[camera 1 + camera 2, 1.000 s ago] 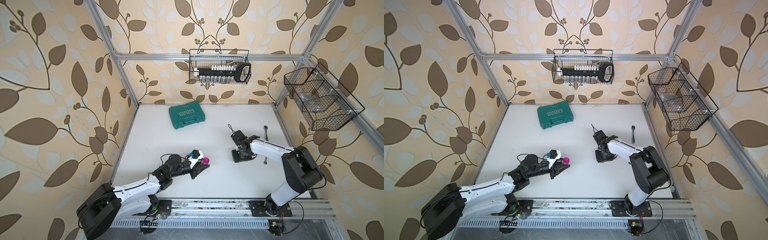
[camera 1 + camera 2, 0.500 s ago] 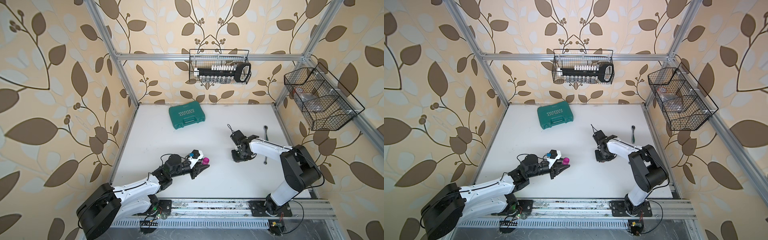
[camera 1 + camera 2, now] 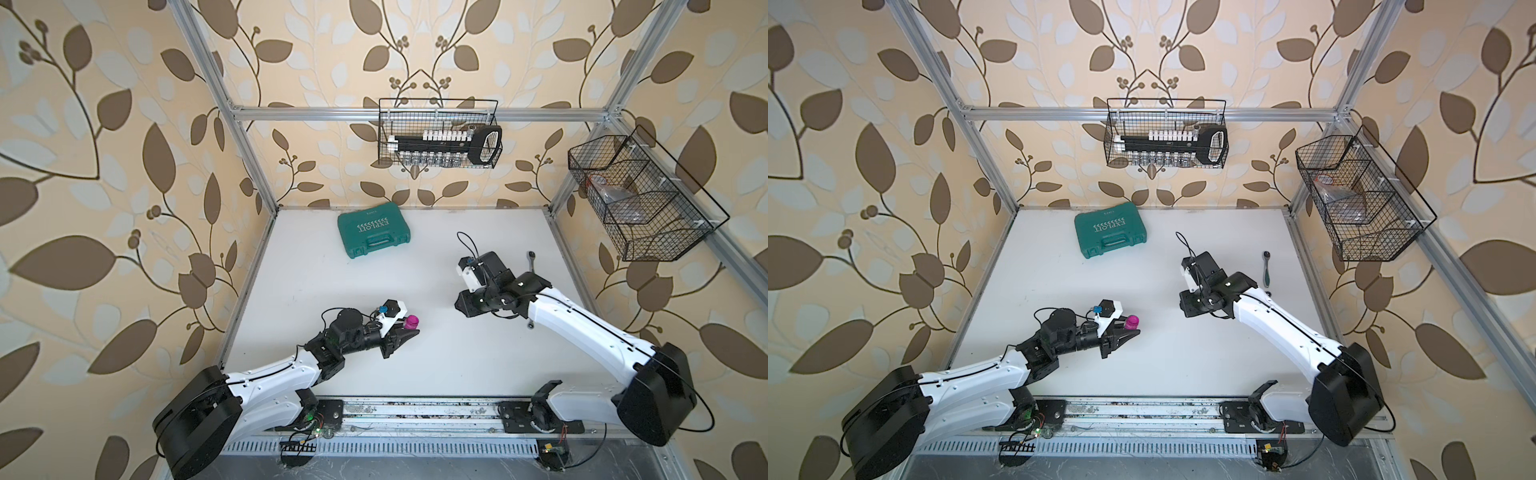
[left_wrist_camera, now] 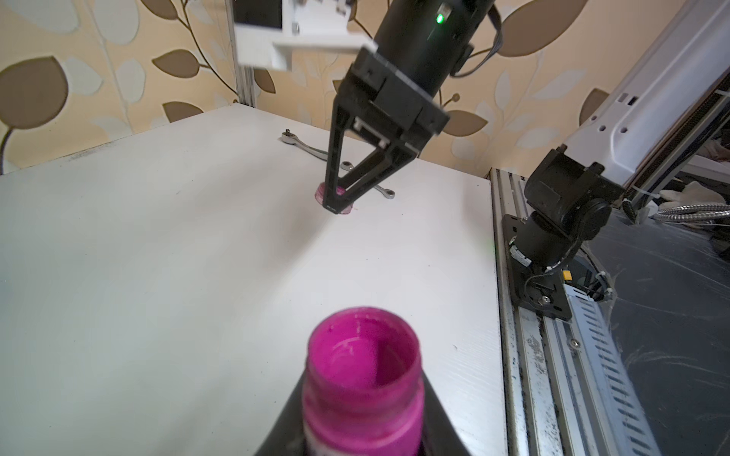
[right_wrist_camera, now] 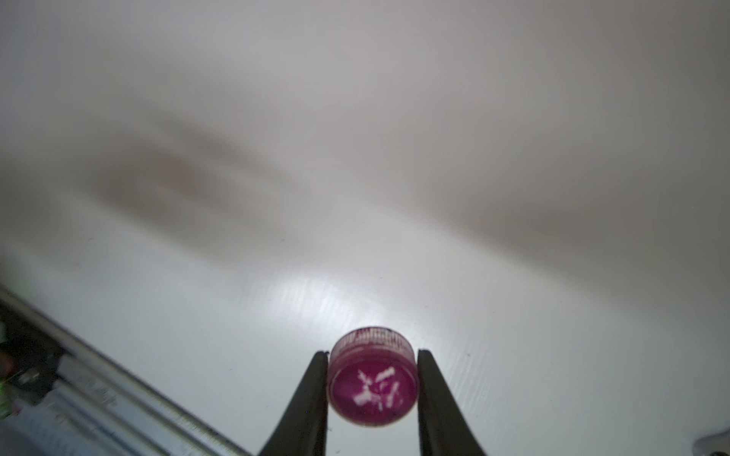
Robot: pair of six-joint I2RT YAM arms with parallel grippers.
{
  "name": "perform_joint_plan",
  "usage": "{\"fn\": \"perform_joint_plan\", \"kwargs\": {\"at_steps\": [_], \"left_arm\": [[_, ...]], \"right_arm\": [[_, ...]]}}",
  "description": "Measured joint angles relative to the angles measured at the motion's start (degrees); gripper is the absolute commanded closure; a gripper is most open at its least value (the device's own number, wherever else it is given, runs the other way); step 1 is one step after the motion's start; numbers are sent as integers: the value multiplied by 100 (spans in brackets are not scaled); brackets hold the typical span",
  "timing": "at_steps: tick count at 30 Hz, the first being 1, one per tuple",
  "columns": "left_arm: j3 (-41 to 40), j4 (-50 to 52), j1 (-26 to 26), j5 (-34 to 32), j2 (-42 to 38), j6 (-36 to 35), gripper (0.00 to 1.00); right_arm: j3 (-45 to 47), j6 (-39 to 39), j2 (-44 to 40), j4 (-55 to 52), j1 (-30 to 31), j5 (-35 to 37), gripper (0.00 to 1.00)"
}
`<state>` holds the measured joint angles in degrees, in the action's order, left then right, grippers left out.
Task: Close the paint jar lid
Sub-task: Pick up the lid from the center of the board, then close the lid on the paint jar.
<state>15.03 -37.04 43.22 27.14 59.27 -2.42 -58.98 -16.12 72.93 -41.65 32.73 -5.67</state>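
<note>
The paint jar (image 4: 361, 379) is a small magenta cylinder with an open mouth, held upright well above the table. My left gripper (image 4: 361, 434) is shut on its lower body. Both top views show the paint jar (image 3: 412, 321) (image 3: 1132, 321) at the tip of the left gripper (image 3: 405, 334). The lid (image 5: 373, 385), a flat magenta cap with white smears, sits pinched between the fingers of my right gripper (image 5: 373, 352). The left wrist view shows that right gripper (image 4: 335, 205) pointing down at a slant, with the lid (image 4: 347, 211) raised off the table. The right gripper (image 3: 463, 305) body hides the lid in both top views.
A green tool case (image 3: 374, 235) lies at the back of the white table (image 3: 436, 365). A ratchet wrench (image 3: 532, 259) lies behind the right arm. Wire baskets (image 3: 438, 133) (image 3: 640, 199) hang on the back and right walls. A metal rail (image 3: 415, 415) runs along the front edge.
The right gripper's fingers have closed onto the lid. The right gripper has risen and tilted, the left arm has stayed nearly in place, and the left gripper still holds the jar.
</note>
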Motion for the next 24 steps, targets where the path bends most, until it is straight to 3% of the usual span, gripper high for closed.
{"fn": "perform_joint_plan", "kwargs": {"at_steps": [10,19,24], "left_arm": [[33,111,90,101,17,-35,82],[63,197,111,98,17,-46,83],[66,208,146,101,17,-48,83]], "right_arm": [[-577,282,-302,-409,748,-1478,74],[-903,247,-66,-520,1445,-1808,74],[-920,223,216,-520,1534,-1821,74]]}}
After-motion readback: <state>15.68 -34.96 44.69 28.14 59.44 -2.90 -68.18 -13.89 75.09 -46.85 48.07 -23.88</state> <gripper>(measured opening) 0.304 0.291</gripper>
